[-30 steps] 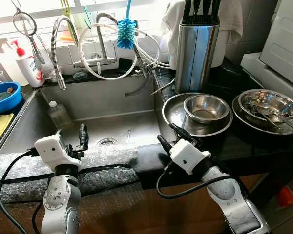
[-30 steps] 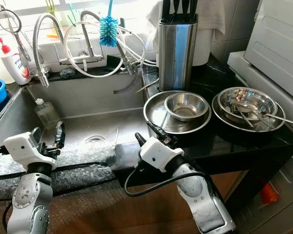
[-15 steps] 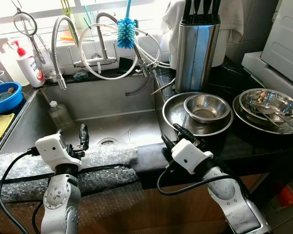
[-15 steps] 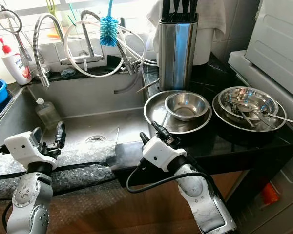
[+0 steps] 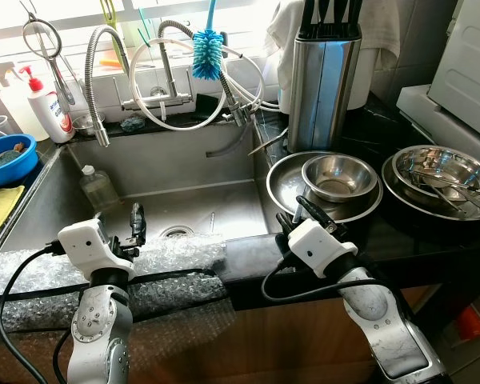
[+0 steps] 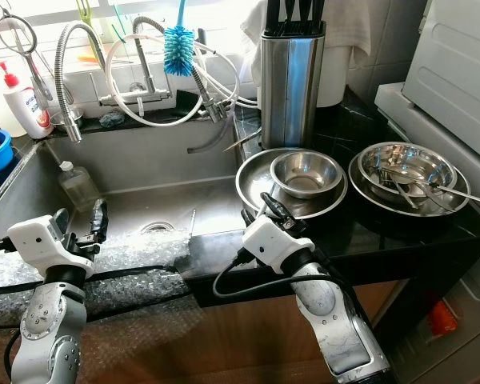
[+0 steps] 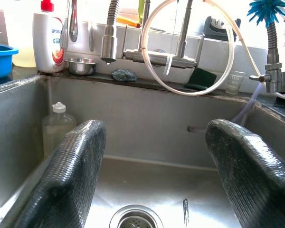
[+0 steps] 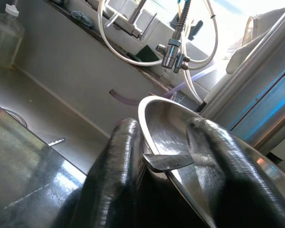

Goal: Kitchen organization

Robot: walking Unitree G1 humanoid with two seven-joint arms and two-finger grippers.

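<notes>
At the far left a blue bowl [image 5: 6, 158] sits beside the sink [image 5: 176, 172], with a soap bottle [image 5: 46, 108] on the ledge behind. My left claw [image 5: 134, 225] hovers over the sink's front edge, fingers spread wide and holding nothing; a clear bottle [image 7: 58, 132] stands in the basin ahead of it. On the black tabletop [image 5: 384, 240], my right claw [image 8: 165, 159] is at the near rim of the large steel plate [image 5: 286, 186], one finger either side of that rim, partly apart, not clamped. A small steel bowl [image 5: 338, 176] rests in the plate. The knife block [image 5: 322, 80] stands behind, and stacked bowls with utensils [image 5: 440, 172] lie at the right.
</notes>
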